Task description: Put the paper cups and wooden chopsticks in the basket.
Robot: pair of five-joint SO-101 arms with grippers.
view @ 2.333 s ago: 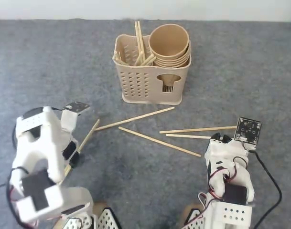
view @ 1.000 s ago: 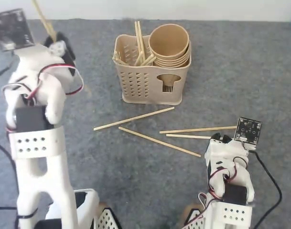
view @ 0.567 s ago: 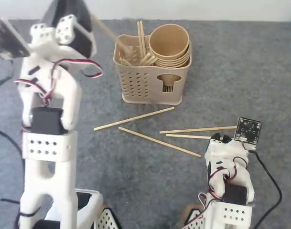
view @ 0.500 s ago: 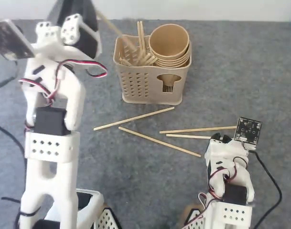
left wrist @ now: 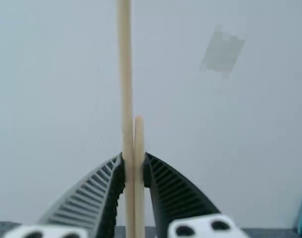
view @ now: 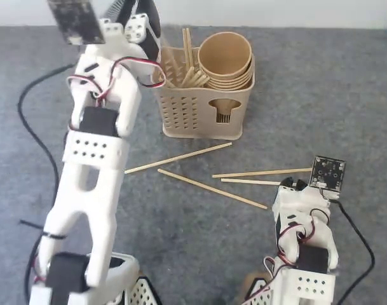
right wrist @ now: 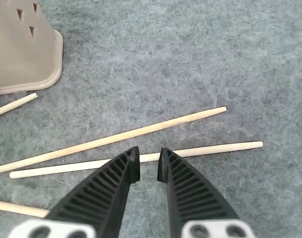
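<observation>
While left gripper (left wrist: pixel 134 159) clamps chopsticks (left wrist: pixel 124 59), basket (view: pixel 180 109) holds cups (view: pixel 225 56)

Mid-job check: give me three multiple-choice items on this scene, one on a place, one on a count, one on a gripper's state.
1. Where are the paper cups? A) stacked in the basket B) lying beside it C) in a person's hand
2. How many loose chopsticks lie on the carpet? A) two B) four C) six
3. The left gripper is: A) open, empty B) shut on the held chopsticks C) shut on a cup

Answers: 1 A, the stack sits nested inside the basket. 2 B, four lie in front of the basket. 3 B, its fingers clamp the sticks between them.
</observation>
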